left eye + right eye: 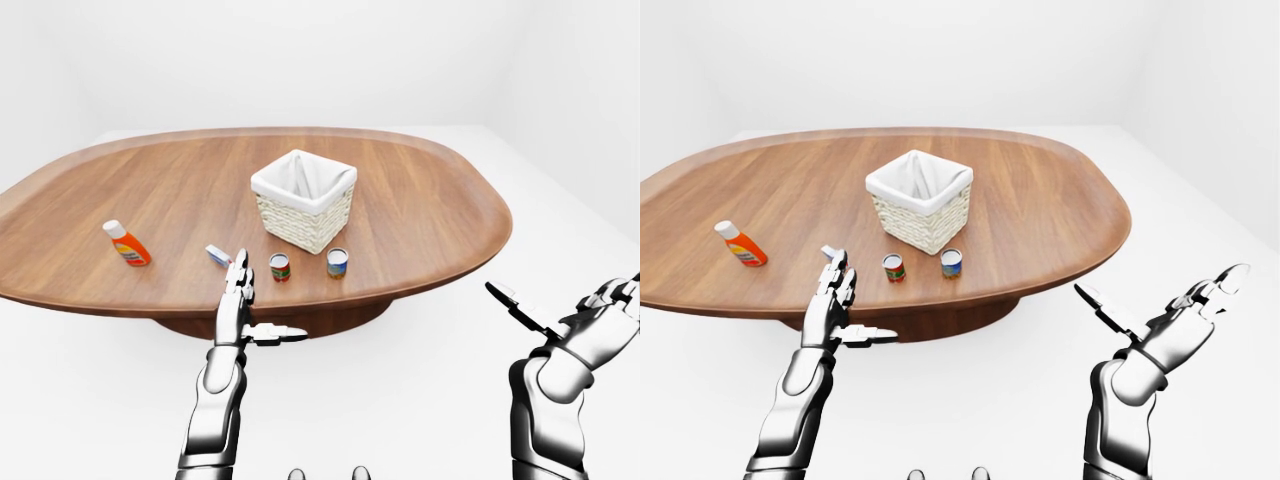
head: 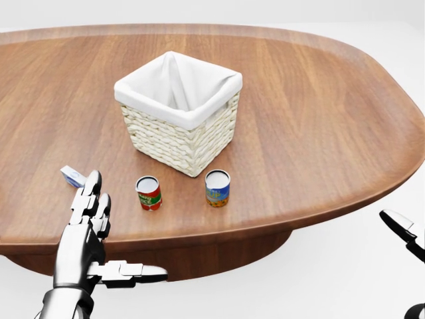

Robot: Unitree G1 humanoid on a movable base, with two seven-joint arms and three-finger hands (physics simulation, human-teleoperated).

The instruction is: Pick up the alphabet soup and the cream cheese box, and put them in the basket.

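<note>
In the head view a wicker basket with a white lining stands mid-table. Just below it stand two small cans, a red-labelled can and a blue-and-yellow can; I cannot read their labels. The small white-and-blue cream cheese box lies left of the red can. My left hand is open over the table's near edge, and its fingertips partly hide the box. My right hand is open, off the table at the right, holding nothing.
The oval wooden table fills most of the head view. An orange bottle lies toward the table's left in the left-eye view. White floor surrounds the table.
</note>
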